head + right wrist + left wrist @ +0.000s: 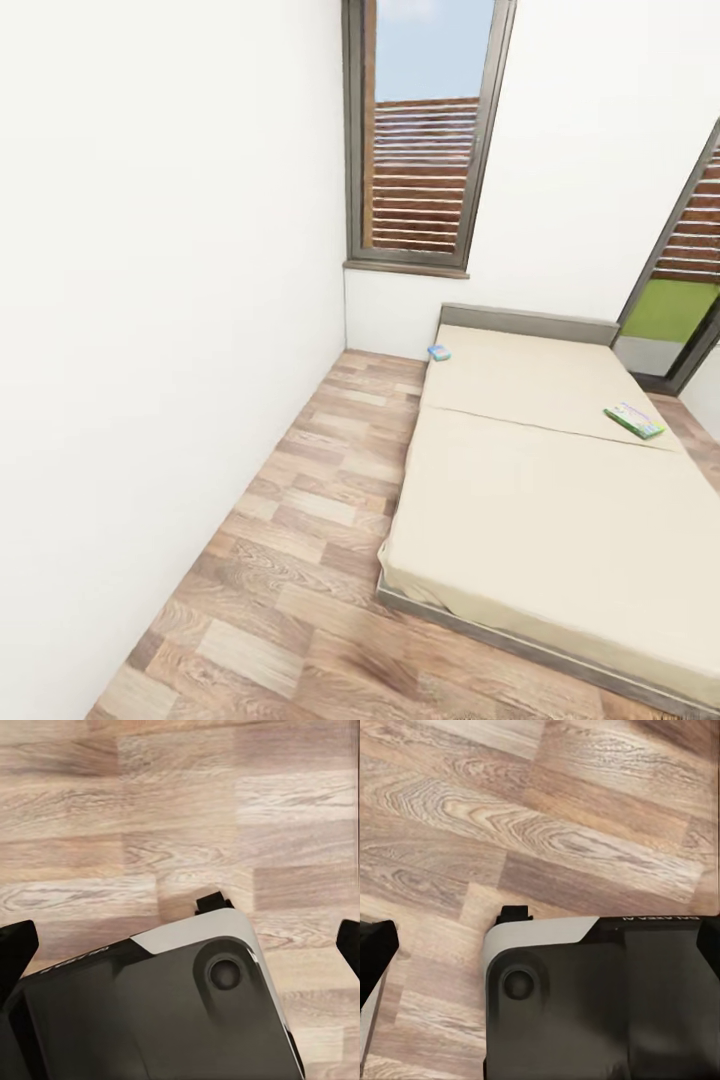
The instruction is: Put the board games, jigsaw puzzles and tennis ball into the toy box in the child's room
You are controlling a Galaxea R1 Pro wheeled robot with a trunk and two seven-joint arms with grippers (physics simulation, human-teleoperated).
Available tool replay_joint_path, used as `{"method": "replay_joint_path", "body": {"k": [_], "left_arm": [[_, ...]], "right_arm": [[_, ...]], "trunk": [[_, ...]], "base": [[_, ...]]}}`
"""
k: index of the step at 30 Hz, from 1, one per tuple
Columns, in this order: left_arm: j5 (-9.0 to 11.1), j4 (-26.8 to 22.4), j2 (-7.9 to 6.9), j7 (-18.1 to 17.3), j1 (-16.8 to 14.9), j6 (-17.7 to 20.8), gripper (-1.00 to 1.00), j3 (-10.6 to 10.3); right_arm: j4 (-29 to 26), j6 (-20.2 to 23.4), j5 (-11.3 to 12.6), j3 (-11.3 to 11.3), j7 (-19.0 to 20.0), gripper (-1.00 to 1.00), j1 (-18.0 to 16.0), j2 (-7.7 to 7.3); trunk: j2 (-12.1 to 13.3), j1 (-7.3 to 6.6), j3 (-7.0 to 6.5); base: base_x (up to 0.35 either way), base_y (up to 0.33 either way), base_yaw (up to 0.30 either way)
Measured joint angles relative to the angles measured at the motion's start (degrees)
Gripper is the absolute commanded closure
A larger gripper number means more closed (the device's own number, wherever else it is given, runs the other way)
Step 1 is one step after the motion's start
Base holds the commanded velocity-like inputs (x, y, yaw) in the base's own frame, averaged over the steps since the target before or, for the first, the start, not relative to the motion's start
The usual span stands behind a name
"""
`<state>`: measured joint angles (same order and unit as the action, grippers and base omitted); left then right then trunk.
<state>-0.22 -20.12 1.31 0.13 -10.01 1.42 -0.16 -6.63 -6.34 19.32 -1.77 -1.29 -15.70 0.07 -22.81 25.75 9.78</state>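
White walls and a plank floor [300,560] surround the bed [540,500], where I see one board game [634,420] near its right edge and a blue one [439,352] at the headboard's left corner, while both my pincers hang over the floor, fingertips spread apart, holding nothing.

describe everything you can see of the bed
The bed is low and wide, with two cream mattresses end to end, a seam between them, on a thin grey frame with a short grey headboard under the white wall. It stands on the wood-plank floor. A mostly blue board game sits at its far left corner, and a white-green board game lies flat near its right edge.
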Motion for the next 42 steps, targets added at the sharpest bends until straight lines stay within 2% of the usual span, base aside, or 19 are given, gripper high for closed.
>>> {"method": "replay_joint_path", "body": {"k": [42], "left_arm": [[-0.06, -0.02, -0.09, -0.10, 0.01, -0.52, -1.00, -0.18]], "right_arm": [[0.00, 0.02, -0.01, 0.00, 0.07, -1.00, 0.00, 0.42]], "trunk": [[0.00, -0.01, -2.29]], "base": [[0.011, 0.004, -0.256]]}}
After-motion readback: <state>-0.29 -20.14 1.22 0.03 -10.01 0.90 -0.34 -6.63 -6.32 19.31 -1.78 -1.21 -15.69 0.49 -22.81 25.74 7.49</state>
